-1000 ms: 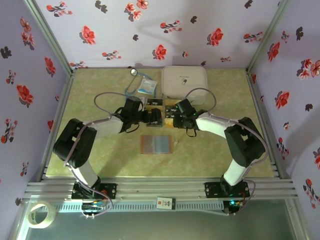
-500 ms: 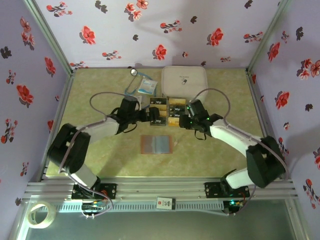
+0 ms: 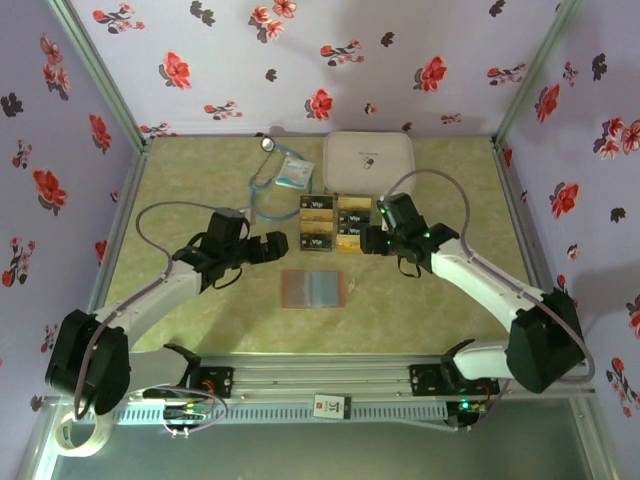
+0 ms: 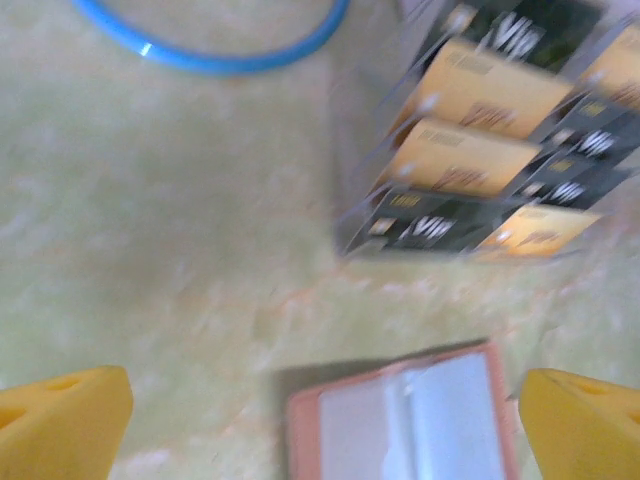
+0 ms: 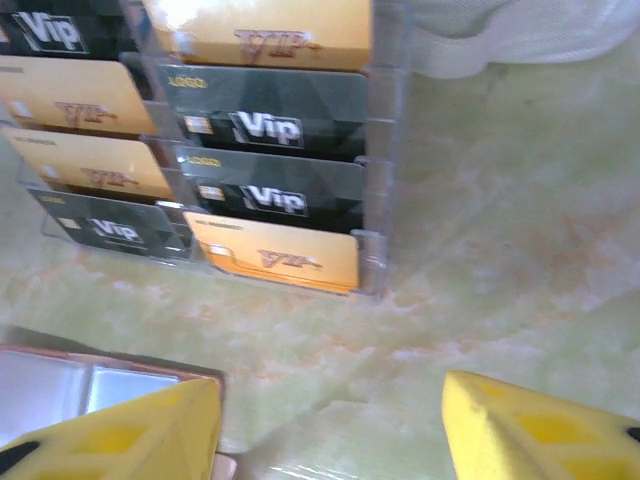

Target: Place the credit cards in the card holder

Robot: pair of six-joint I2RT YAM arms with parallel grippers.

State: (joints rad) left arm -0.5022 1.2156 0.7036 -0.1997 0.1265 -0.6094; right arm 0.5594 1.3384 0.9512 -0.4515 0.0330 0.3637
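Several black and gold credit cards [image 3: 335, 222] stand in rows in a clear rack at mid-table; the wrist views show them too [image 4: 470, 160] [image 5: 265, 125]. The pinkish-brown card holder [image 3: 314, 289] lies open and flat in front of the rack, its greyish pockets up [image 4: 400, 420] [image 5: 60, 385]. My left gripper [image 3: 272, 246] is open, left of the rack, and in its own view [image 4: 320, 430] the holder lies below between the yellow fingertips. My right gripper [image 3: 372, 240] hovers at the rack's right front corner, open and empty [image 5: 330, 430].
A large white rounded case [image 3: 368, 158] [image 5: 520, 40] sits behind the rack. A blue tube [image 3: 262, 175] [image 4: 220, 60] and a white-blue packet [image 3: 294, 172] lie at the back left. A tape roll [image 3: 80, 428] rests outside the near rail.
My left arm has swung back to the left, away from the rack. My right gripper has drawn off to the rack's right side and its jaws have widened. The cards now show uncovered.
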